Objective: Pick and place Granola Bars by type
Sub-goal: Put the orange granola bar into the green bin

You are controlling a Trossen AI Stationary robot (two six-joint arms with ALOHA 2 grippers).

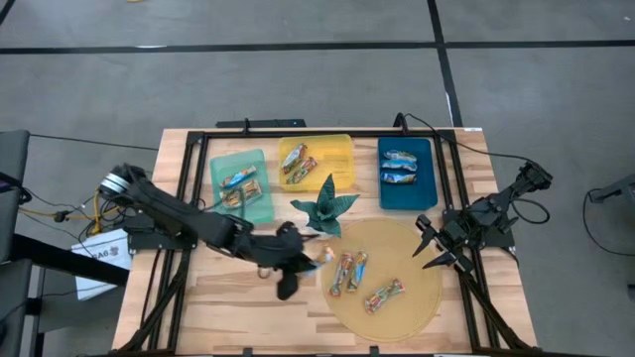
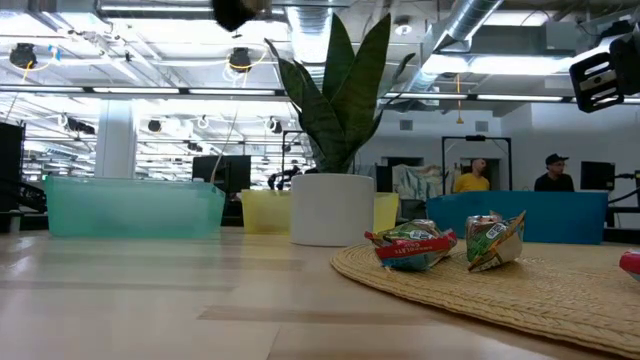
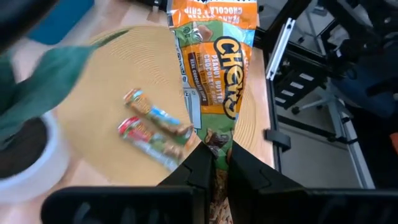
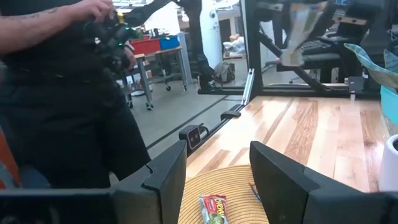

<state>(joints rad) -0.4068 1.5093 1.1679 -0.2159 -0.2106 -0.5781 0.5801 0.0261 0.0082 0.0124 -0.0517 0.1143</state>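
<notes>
Woven straw-coloured round mat (image 1: 412, 243) sits at about 5 o'clock from the green star-shaped potted plant (image 1: 324, 209) at table centre. Three multicoloured wrapped granola bars (image 1: 349, 273) lie on the mat. Left gripper (image 1: 310, 260) hangs at the mat's 9 o'clock edge, jaws clenched on one end of an orange-and-green wrapped granola bar (image 3: 215, 68); the bar is lifted clear of the mat.

Right gripper (image 1: 434, 246) waits at the mat's 3 o'clock rim, jaws parted, holding nothing.

Three trays along the far side: pale-green rectangular tray (image 1: 260, 206) at the plant's 10 o'clock, yellow rectangular tray (image 1: 335, 151) at 12, dark-blue rectangular tray (image 1: 425, 196) at 2. Each holds wrapped bars; those in the blue tray have blue wrappers (image 1: 401, 167).

Beyond the table, a person in dark clothing (image 4: 62, 93) holds a small device.
</notes>
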